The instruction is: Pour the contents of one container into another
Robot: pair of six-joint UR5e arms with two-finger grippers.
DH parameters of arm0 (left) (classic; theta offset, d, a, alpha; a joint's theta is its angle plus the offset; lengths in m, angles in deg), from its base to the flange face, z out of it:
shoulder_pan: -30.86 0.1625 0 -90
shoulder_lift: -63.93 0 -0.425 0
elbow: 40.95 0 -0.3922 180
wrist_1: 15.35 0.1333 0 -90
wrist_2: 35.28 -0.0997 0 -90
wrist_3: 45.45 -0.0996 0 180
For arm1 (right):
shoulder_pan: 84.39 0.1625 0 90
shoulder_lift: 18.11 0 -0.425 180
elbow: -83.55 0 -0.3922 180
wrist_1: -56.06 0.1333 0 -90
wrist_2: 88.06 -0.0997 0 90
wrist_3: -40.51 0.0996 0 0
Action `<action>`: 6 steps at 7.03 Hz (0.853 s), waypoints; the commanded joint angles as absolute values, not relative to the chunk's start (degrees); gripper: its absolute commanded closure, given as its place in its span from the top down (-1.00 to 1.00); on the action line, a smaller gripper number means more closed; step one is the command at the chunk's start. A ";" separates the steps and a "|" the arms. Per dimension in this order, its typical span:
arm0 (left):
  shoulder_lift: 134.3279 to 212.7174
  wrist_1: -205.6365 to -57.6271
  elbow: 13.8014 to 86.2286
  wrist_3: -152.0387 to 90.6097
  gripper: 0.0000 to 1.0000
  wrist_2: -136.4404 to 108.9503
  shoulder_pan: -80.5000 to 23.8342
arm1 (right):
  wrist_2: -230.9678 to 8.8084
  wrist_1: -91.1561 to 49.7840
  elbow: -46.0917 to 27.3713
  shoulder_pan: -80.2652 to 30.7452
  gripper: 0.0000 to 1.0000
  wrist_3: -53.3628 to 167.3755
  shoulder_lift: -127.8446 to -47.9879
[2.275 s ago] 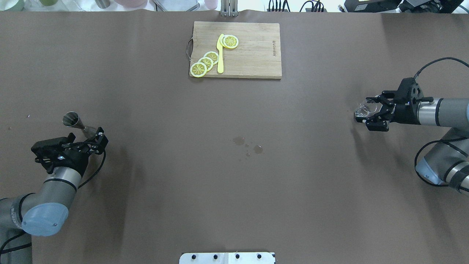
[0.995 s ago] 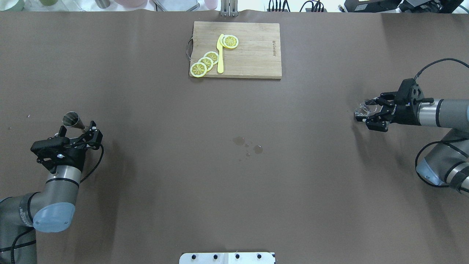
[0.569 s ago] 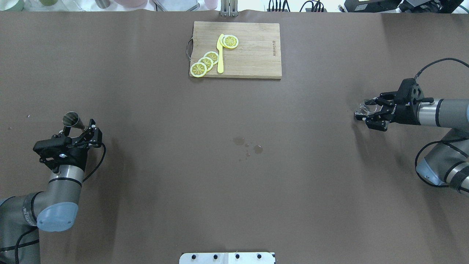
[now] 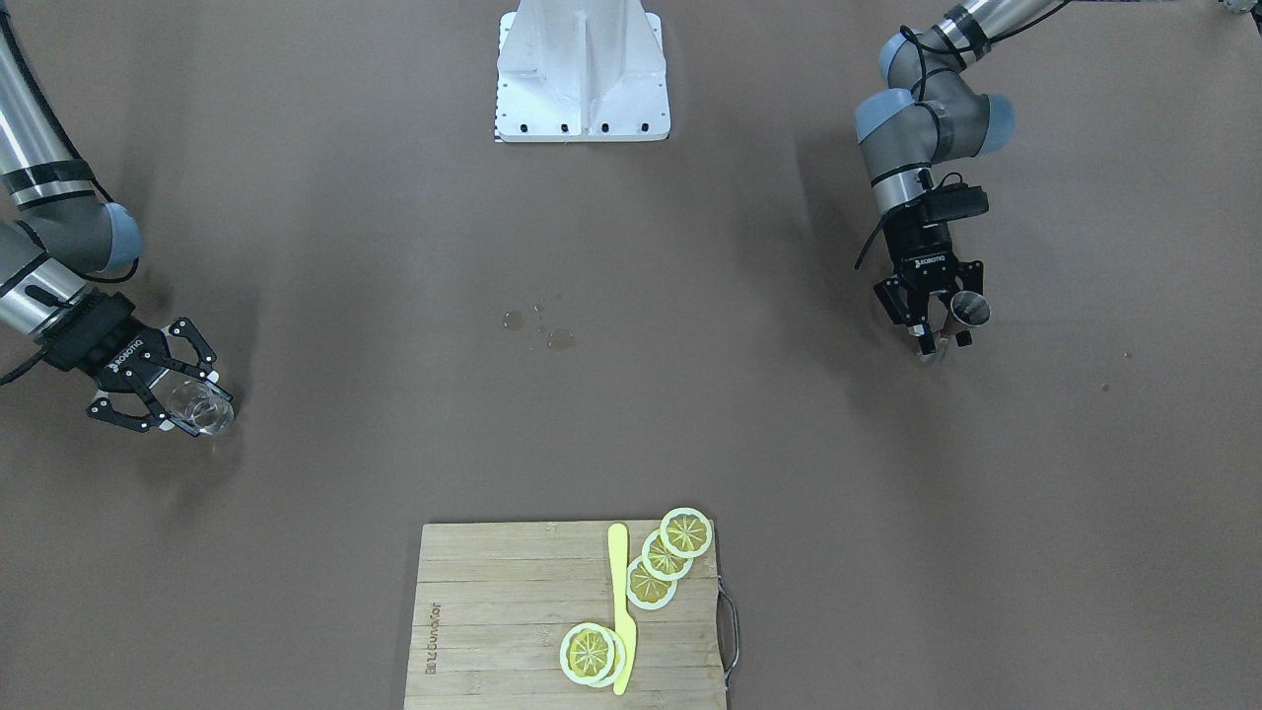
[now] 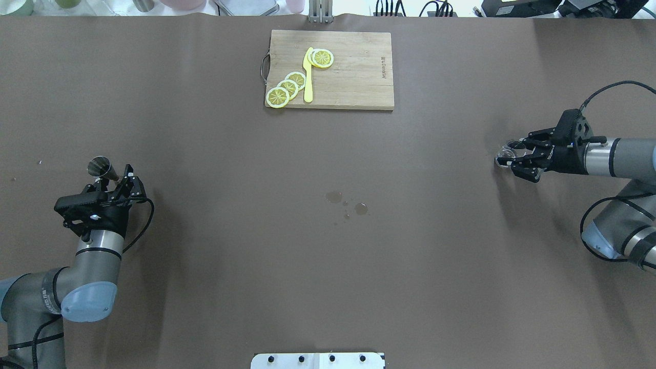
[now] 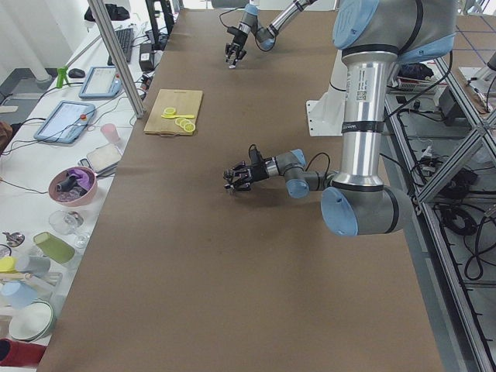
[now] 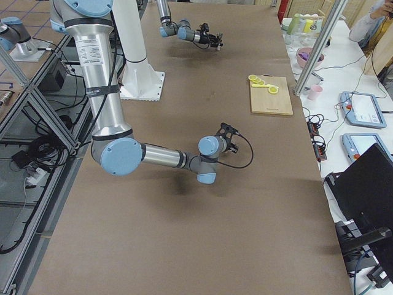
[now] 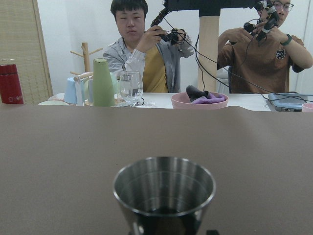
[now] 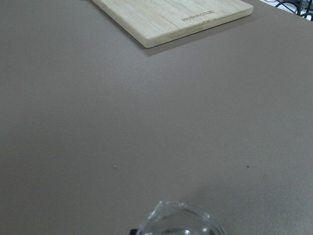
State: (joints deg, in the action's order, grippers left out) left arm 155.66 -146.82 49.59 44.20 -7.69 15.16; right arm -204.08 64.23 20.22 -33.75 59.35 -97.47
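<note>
Two vessels are kept well apart: metal jigger [image 5: 99,166] flanked by the left gripper [image 5: 123,178], glass [image 5: 504,154] by the right gripper [image 5: 516,156] (whether either is pinched cannot be told).

A long brown-covered table [image 5: 328,282] is filling the room's middle. Along its far side a white bench [image 6: 31,167] is running, an aluminium post [image 6: 116,54] standing between. Behind, a white wall [image 8: 73,24] is rising, a woven blind [image 8: 17,34] hanging beside it.

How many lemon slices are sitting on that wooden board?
5 lemon slices on the cutting board: three overlapping in a row beside the yellow knife, two stacked near its far end, the lower one mostly hidden.
</note>
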 commanded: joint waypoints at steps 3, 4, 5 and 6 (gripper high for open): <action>155.69 -146.84 49.13 44.29 0.01 -7.77 15.31 | -204.77 64.15 17.11 -33.07 -1.00 58.62 -97.30; 155.60 -146.92 49.13 44.29 0.01 -7.86 15.31 | -205.65 64.06 15.80 -32.37 -1.00 58.44 -97.21; 155.60 -147.01 49.13 44.29 -0.11 -7.86 15.31 | -206.26 63.97 14.57 -32.01 -1.00 58.35 -97.12; 155.60 -147.27 49.48 44.47 -0.36 -7.86 15.31 | -210.10 62.93 14.03 -30.70 -1.00 58.43 -95.21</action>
